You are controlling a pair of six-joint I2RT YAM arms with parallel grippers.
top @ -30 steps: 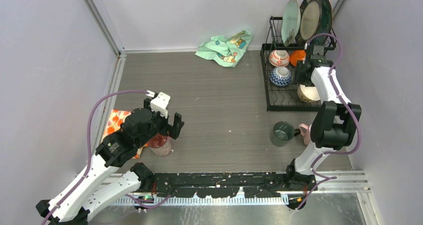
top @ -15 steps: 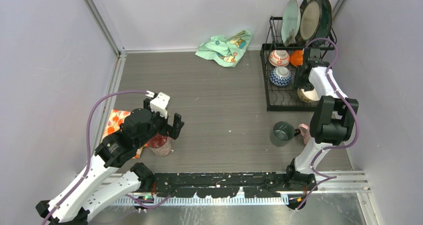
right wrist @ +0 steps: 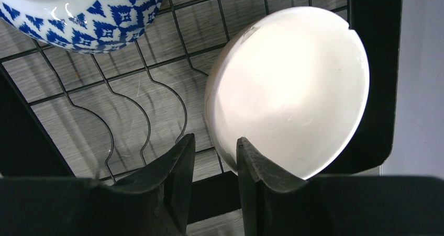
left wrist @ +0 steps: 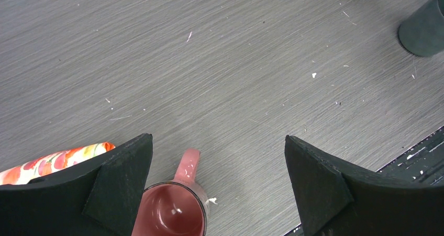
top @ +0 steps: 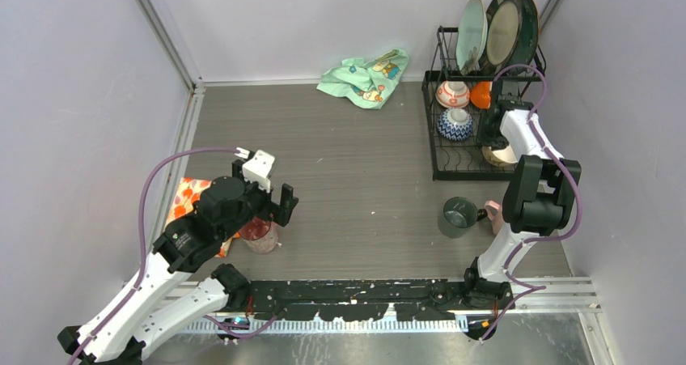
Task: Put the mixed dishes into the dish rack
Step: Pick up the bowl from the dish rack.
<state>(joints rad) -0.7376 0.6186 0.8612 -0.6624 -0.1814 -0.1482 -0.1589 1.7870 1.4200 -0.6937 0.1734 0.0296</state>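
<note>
The black wire dish rack [top: 441, 171] stands at the far right with three plates [top: 501, 27] upright on its upper shelf. A red patterned bowl [top: 451, 94], a blue patterned bowl [top: 455, 124] and a white bowl [top: 497, 153] lie in its basket. My right gripper [right wrist: 215, 152] is narrowly open just above the white bowl [right wrist: 293, 89], whose edge lies by one finger. My left gripper [left wrist: 217, 183] is wide open above a pink cup [left wrist: 173, 212] that stands upright on the table [top: 259, 234]. A dark green cup [top: 459, 216] stands near the right arm's base.
A mint-green cloth [top: 364, 75] lies at the back wall. An orange floral cloth [top: 186, 199] lies left of the pink cup. A small pink object [top: 492, 214] sits beside the green cup, partly hidden by the right arm. An orange item [top: 483, 92] is in the rack.
The right gripper moved a little toward the near side of the rack, over the white bowl, then stopped. The left arm has not moved.
</note>
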